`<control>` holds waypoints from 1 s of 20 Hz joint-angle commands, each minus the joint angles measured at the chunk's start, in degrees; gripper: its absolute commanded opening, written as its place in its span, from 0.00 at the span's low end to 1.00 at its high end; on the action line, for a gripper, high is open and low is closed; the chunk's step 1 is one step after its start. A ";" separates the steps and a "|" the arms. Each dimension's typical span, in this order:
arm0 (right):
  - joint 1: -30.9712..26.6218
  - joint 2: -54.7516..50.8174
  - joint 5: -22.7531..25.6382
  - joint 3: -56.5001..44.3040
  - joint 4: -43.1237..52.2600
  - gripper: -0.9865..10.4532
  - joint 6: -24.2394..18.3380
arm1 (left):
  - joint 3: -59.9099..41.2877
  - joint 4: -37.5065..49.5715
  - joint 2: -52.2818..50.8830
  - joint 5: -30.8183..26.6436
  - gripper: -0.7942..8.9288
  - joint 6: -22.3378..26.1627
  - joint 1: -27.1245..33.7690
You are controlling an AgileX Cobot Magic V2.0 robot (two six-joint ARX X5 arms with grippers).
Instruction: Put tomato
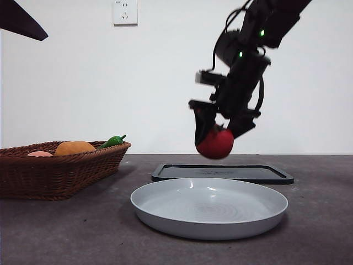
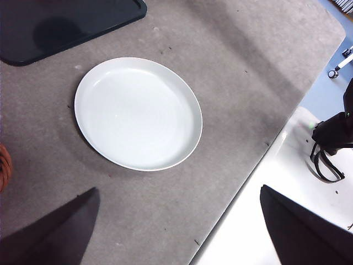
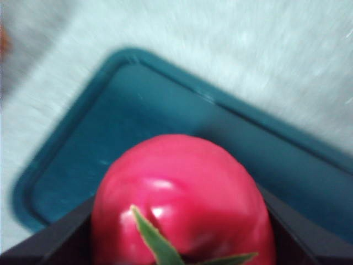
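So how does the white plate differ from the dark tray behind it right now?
The plate is round, pale and glossy with a raised rim; the tray is rectangular, dark and flatter. The plate sits nearer the front camera; the tray lies behind it. The right gripper holds the tomato above the tray, not the plate, by its wrist view. Both rest on the table with nothing in them.
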 commanded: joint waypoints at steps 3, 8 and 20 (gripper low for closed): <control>-0.02 3.63 0.04 1.42 0.85 0.22 -1.90 | 0.83 0.22 0.28 0.28 0.56 0.33 -0.26; -0.22 4.24 0.02 1.42 0.48 0.29 -1.97 | 0.83 0.17 0.28 0.28 0.56 0.28 -0.26; -0.22 3.96 0.04 1.84 0.22 0.53 -1.90 | 0.83 0.20 0.28 0.28 0.56 0.31 -0.26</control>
